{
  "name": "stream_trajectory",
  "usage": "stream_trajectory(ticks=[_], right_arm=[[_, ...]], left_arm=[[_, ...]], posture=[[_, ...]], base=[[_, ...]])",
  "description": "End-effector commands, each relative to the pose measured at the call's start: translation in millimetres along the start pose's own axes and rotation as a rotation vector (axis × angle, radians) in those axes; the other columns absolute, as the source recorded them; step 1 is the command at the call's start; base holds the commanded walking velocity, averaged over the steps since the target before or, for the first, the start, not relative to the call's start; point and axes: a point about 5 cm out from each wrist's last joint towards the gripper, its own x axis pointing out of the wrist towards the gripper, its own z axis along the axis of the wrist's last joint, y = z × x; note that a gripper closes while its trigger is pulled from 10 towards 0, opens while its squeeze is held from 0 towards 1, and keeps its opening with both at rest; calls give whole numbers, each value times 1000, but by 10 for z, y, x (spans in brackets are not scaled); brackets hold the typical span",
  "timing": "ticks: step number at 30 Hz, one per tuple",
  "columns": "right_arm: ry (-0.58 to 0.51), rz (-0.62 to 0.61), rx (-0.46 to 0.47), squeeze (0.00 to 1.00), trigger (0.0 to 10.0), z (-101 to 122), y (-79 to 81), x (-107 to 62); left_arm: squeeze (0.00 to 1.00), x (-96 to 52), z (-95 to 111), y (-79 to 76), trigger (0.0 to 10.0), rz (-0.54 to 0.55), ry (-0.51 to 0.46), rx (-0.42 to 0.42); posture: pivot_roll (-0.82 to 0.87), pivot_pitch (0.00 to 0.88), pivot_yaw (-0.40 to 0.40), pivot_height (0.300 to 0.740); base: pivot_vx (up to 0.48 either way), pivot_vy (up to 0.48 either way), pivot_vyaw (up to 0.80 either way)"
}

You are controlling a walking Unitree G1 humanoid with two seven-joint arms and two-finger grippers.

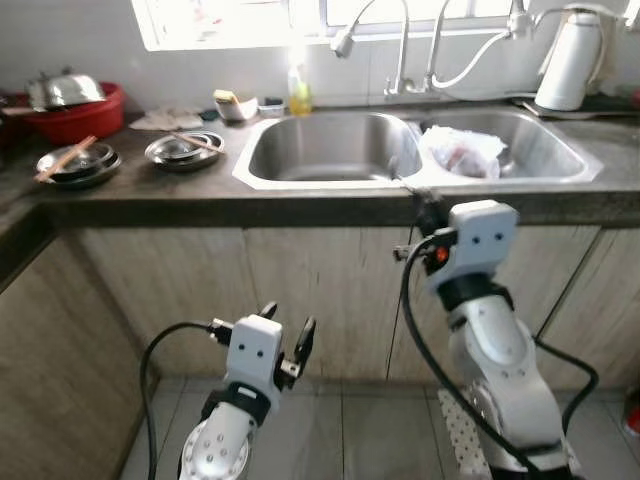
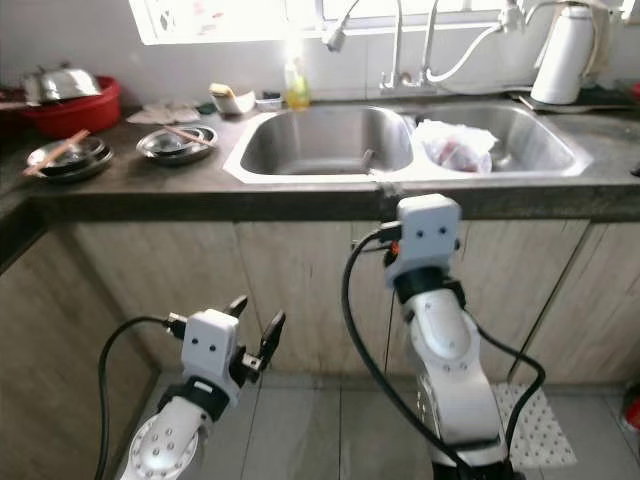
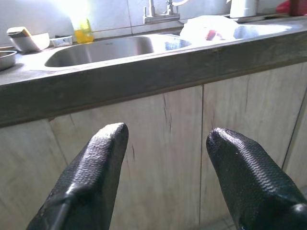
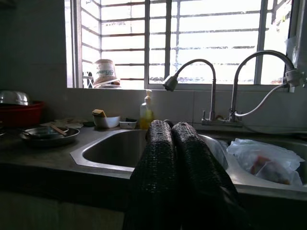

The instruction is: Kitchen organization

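I have the right tool [image 1: 420, 192] raised to the front edge of the bench [image 1: 200, 195], its two black fingers [image 4: 163, 172] pressed together with a thin metal utensil between them. Just past that tool is the double sink [image 1: 330, 150]: the basin ahead of it and toward the left tool is bare steel, and the basin on its other side holds a crumpled plastic bag [image 1: 462, 152] with something reddish inside. Beyond the sink, against the window wall, I see two curved faucets [image 4: 201, 81] and a yellow soap bottle [image 1: 299, 95], with a small white bowl [image 1: 235, 106] beside the bottle.

My left tool [image 1: 285, 335] hangs low in front of the wooden cabinet doors [image 1: 330, 290], well below the bench top, its fingers [image 3: 91, 177] spread apart and empty. Farther along the bench on the left tool's side sit two stacks of steel plates [image 1: 185, 148] with chopsticks [image 1: 66, 158] across both, and a red basin [image 1: 75, 115] carrying a steel lid. A white kettle [image 1: 570, 60] stands at the far end beyond the right tool.
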Motion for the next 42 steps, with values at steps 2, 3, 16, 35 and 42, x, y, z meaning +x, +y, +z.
stream_trajectory(ticks=[2,3,16,35,42], right_arm=[[-4,-6,-8,0,10000,16,-53,4],[-2,-5,-9,0,10000,14,-51,8],[-33,31,5,0,10000,74,-95,121],[-44,142,10,0,10000,131,-65,330],[31,149,10,0,10000,32,-94,376]], left_arm=[[0,48,60,-70,10000,-23,-16,3],[0,53,58,-72,10000,-23,-16,4],[0,73,51,-76,10000,-20,-7,5],[0,101,50,-57,10000,-9,-6,17],[0,101,48,-50,10000,-9,-6,19]], posture=[[80,16,-4,740],[80,15,-2,740],[79,17,-7,740],[89,0,-25,740],[85,0,-23,740]], base=[[412,0,475],[424,0,538],[426,0,83],[428,0,230],[429,0,229]])
